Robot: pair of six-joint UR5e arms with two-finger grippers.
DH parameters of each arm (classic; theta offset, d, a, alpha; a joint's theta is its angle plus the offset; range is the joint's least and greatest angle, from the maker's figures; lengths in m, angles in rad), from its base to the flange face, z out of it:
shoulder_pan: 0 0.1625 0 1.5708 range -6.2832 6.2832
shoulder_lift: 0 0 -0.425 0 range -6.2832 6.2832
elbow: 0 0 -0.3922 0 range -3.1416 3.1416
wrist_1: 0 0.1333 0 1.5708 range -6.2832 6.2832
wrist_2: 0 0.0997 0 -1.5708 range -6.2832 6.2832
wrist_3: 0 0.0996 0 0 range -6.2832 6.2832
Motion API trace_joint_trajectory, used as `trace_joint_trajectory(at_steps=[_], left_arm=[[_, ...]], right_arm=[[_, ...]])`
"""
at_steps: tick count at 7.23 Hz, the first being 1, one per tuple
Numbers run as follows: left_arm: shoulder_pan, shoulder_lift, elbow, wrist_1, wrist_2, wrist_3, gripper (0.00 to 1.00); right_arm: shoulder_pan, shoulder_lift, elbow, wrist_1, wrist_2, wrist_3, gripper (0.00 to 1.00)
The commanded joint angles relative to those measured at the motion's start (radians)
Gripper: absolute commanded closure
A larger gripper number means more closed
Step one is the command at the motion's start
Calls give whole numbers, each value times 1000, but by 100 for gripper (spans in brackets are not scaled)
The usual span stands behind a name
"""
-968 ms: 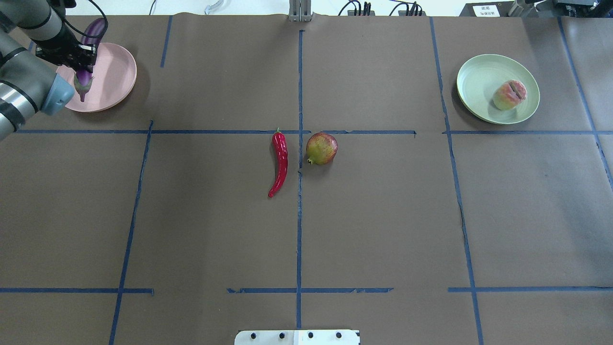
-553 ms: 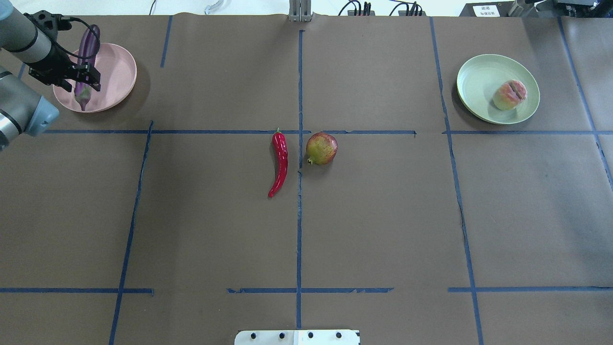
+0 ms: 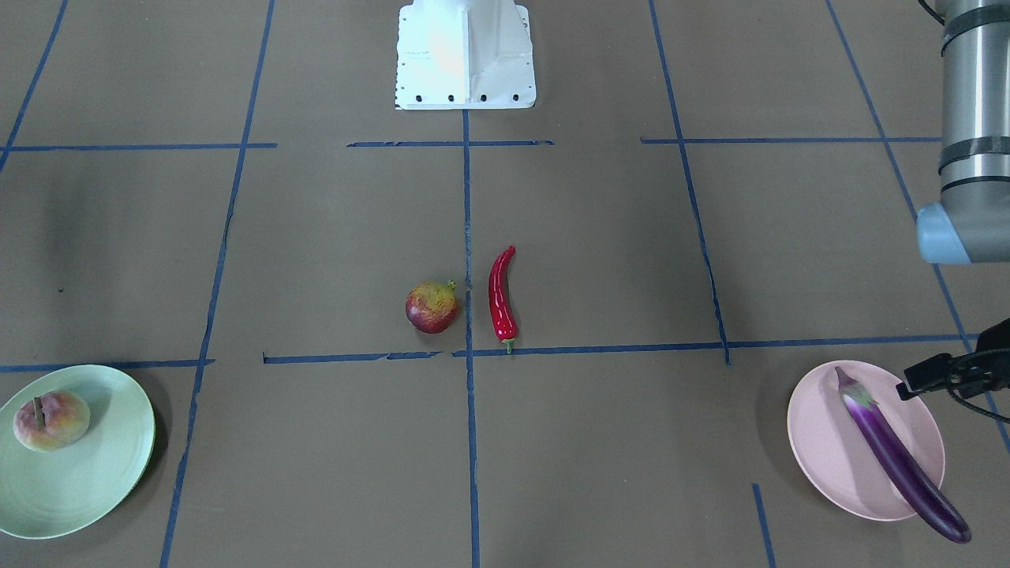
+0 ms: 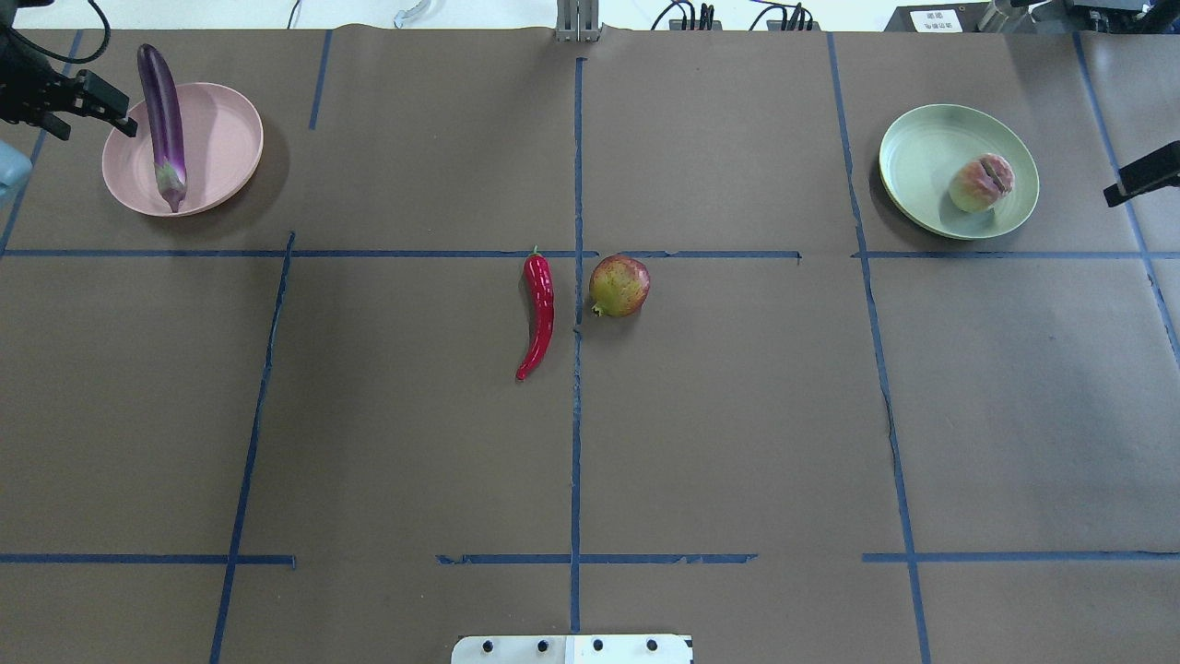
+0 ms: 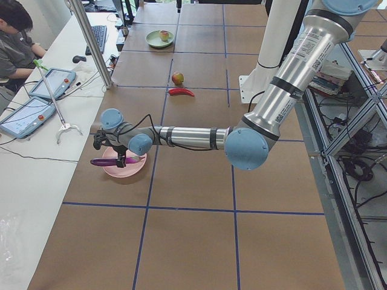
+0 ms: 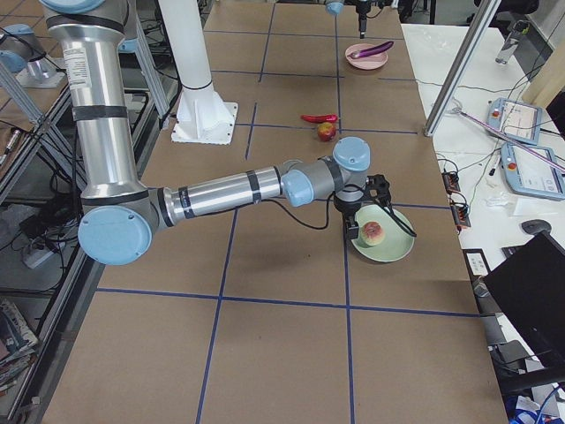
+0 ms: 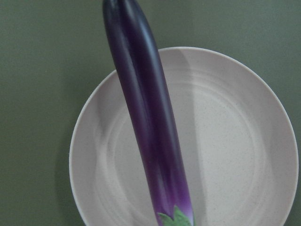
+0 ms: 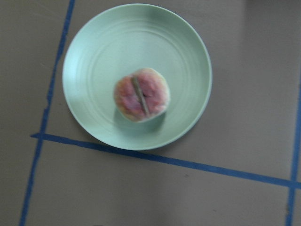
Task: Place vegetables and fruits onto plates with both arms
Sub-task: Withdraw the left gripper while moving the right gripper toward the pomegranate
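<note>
Left tool (image 4: 92, 100) cut off at overhead view's left edge, right tool (image 4: 1143, 173) a black sliver at the right edge, both grips unreadable, eggplant (image 7: 146, 132) cap cropped, peach (image 8: 141, 94) blurred in wrist view

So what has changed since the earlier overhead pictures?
The left gripper let go of the eggplant and drew back to the robot's left, off the pink plate; the eggplant now lies across the plate, tip over the far rim. Part of the right gripper has come in at the overhead view's right edge. Chili, pomegranate, peach and green plate stayed put.
</note>
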Motion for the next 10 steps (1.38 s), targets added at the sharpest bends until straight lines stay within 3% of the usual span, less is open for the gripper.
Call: trace_joint_trajectory(at_steps=[1, 3, 4, 5, 6, 8, 10], left_arm=[[-88, 2, -95, 213, -13, 247, 0], [-163, 35, -238, 528, 4, 534, 0], [-235, 99, -298, 614, 2, 657, 0], [-243, 168, -386, 641, 1, 667, 0], [-242, 190, -411, 653, -1, 666, 0], [-242, 192, -412, 653, -1, 667, 0], [-240, 192, -412, 653, -1, 664, 0]], right_arm=[[-139, 113, 46, -17, 2, 185, 0], [-227, 219, 63, -197, -2, 201, 0], [-280, 288, 68, -281, -11, 233, 0], [-329, 329, 63, -282, -37, 312, 0], [-362, 356, 63, -284, -44, 344, 0], [-510, 496, 16, -288, -210, 570, 0], [-590, 663, -161, -285, -286, 734, 0]])
